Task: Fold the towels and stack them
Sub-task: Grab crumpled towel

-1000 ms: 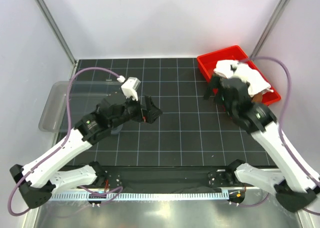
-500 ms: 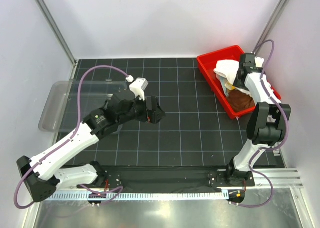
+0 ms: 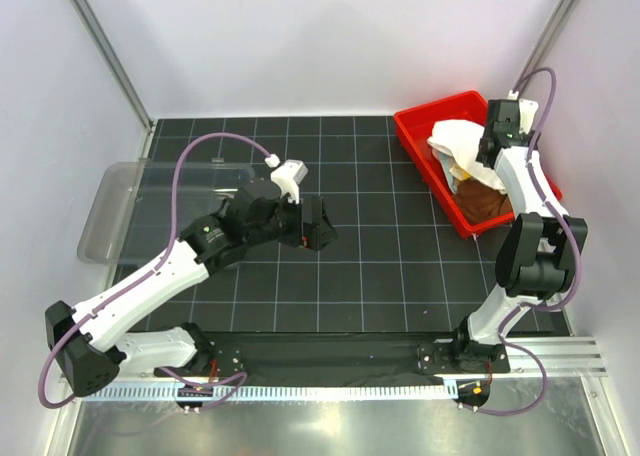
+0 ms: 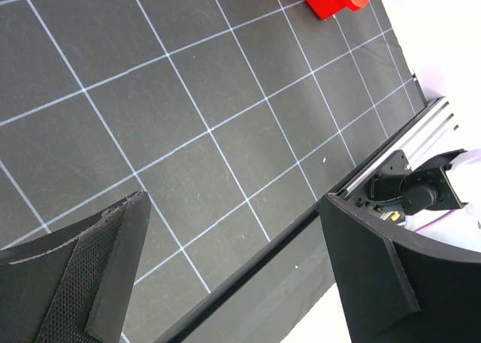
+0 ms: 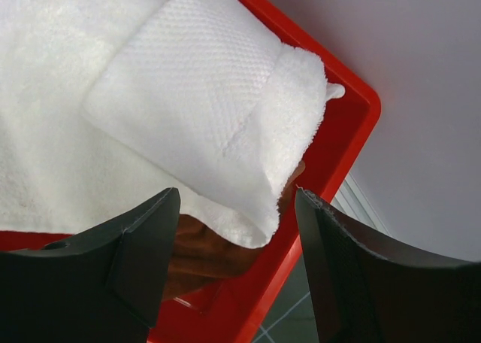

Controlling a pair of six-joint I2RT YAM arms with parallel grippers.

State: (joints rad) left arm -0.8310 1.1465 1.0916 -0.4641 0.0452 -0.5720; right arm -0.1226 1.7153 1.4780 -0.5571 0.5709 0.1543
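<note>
We judged the soft, light cream-white terry towel [image 5: 188, 95], heaped in the red plastic bin [image 5: 342, 132], best pinched at its folded corner below the right gripper [image 5: 237, 198], fingers spread; left gripper [image 4: 233, 204] likewise spread, empty.

The right gripper [image 3: 489, 142] is held above the bin [image 3: 420, 116]. Directly beneath it, the large towel [image 5: 188, 95] is laid in the bin, over a smaller towel [image 3: 487, 204] that is nearer the arm's base. The left gripper [image 3: 320, 226] is held over the mat [image 3: 370, 276], well apart from the bin, with a tray [image 3: 108, 221] to the left of it.
</note>
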